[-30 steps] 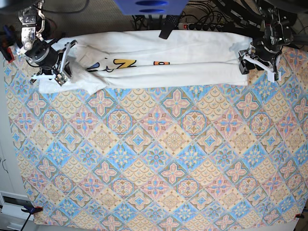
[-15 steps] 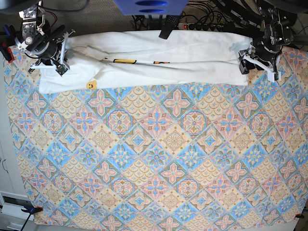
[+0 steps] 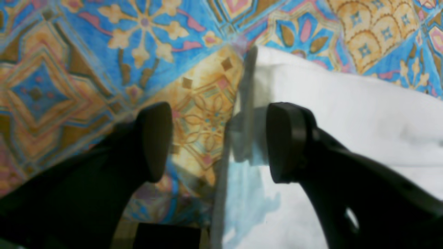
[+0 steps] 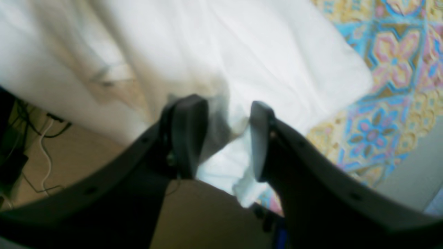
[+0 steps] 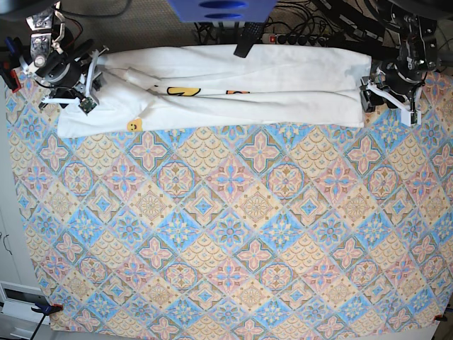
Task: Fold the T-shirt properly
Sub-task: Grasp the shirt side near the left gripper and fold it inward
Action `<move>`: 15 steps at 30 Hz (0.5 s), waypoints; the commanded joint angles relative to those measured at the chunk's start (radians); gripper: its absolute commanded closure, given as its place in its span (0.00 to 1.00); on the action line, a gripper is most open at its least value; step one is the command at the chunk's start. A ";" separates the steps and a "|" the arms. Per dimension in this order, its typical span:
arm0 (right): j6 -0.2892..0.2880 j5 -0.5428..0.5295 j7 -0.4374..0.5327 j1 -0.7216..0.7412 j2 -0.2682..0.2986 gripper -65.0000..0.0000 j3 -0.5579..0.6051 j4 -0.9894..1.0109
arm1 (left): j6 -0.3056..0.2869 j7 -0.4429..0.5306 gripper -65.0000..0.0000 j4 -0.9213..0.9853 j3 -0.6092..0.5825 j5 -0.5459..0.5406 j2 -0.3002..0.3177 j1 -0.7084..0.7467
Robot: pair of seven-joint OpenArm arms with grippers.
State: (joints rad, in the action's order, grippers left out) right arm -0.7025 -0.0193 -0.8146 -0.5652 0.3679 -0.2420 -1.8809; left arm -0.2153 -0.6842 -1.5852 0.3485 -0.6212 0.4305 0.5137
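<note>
The white T-shirt (image 5: 255, 85) lies folded into a long band along the table's far edge, with bits of yellow and orange print showing at the fold. My right gripper (image 5: 71, 76) is over its left end. In the right wrist view this gripper (image 4: 228, 138) has its jaws apart with a bunch of the shirt (image 4: 263, 52) between the fingers. My left gripper (image 5: 389, 99) is at the shirt's right end. In the left wrist view it (image 3: 219, 141) is open, astride the shirt's edge (image 3: 346, 103), one finger over cloth, one over tablecloth.
The patterned tablecloth (image 5: 233, 234) covers the table. A power strip and cables (image 5: 297, 39) lie beyond the far edge, with a dark remote-like object (image 5: 248, 37) and a blue part (image 5: 219, 8) overhead. Floor and cables show past the edge (image 4: 34, 131).
My right gripper carried the shirt's left part toward the far edge, hiding most of the print. My left gripper shifted slightly right, off the shirt's end.
</note>
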 commanded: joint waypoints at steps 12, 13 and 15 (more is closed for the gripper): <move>0.004 -0.006 0.116 0.012 -0.091 0.64 -0.105 -0.062 | -0.180 -0.154 0.34 -0.017 0.007 -0.006 0.104 -0.002; 0.004 -0.006 0.116 0.012 -0.091 0.64 -0.104 -0.062 | -0.186 -0.154 0.34 -0.017 0.007 -0.006 0.112 -0.002; 0.004 -0.008 0.117 0.014 -0.093 0.64 -0.102 -0.062 | -0.200 -0.156 0.34 -0.016 0.005 -0.006 0.121 -0.002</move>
State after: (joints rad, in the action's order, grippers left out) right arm -0.7029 -0.0158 -0.7174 -0.5507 0.2653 -0.3405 -1.9282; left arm -0.4122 -0.8497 -1.5860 0.3466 -0.6216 0.5308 0.5125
